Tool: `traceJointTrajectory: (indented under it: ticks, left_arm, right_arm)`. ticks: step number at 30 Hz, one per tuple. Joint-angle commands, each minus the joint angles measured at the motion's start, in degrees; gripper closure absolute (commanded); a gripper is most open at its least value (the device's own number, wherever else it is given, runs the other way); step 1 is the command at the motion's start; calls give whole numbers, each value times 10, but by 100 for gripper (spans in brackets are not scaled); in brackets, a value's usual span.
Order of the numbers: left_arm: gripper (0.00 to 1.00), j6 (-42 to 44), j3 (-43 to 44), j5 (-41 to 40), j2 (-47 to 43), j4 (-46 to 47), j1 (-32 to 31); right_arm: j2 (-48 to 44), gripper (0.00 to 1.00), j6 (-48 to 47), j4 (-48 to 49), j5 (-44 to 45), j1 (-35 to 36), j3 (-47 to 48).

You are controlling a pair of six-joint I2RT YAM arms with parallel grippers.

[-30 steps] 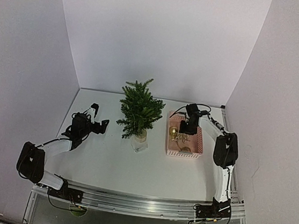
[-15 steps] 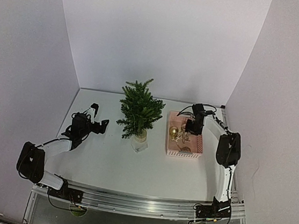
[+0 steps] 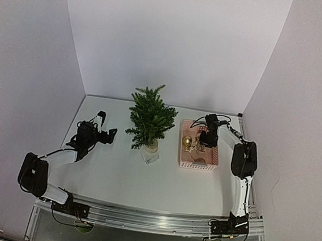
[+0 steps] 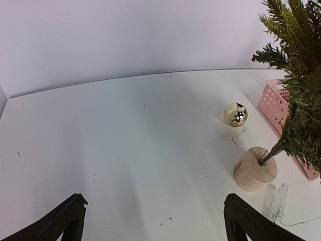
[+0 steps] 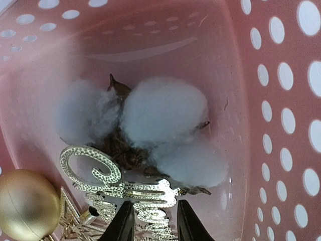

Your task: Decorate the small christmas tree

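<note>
The pink basket (image 5: 281, 100) is smooth, glossy perforated plastic. At its centre the cotton boll (image 5: 163, 113) is soft white fluff on dry brown husks. At six o'clock the glitter script ornament (image 5: 120, 183) is grainy pale gold, and at seven o'clock the gold ball (image 5: 25, 203) is satin. The bauble (image 4: 235, 114) on the matt white table (image 4: 125, 140) is mirror-bright. The small christmas tree (image 4: 301, 100) has plastic-looking needles and a pale raw-wood base (image 4: 254, 169).

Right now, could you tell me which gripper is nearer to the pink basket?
Right. The right gripper is inside the pink basket; the left gripper sits across the small christmas tree from it.
</note>
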Motion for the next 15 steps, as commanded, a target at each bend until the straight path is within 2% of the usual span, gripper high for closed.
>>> traceJointTrajectory:
  ticks: [1, 7, 15]
  left_arm:
    - [4, -2, 11, 4, -6, 21, 4]
    - [4, -2, 11, 4, -7, 22, 5]
    - [4, -2, 10, 5, -6, 25, 6]
  right_arm:
    - [10, 72, 8, -2, 13, 2, 12]
    - [8, 73, 3, -1, 1, 2, 4]
    - [-17, 86, -4, -1, 1, 2, -3]
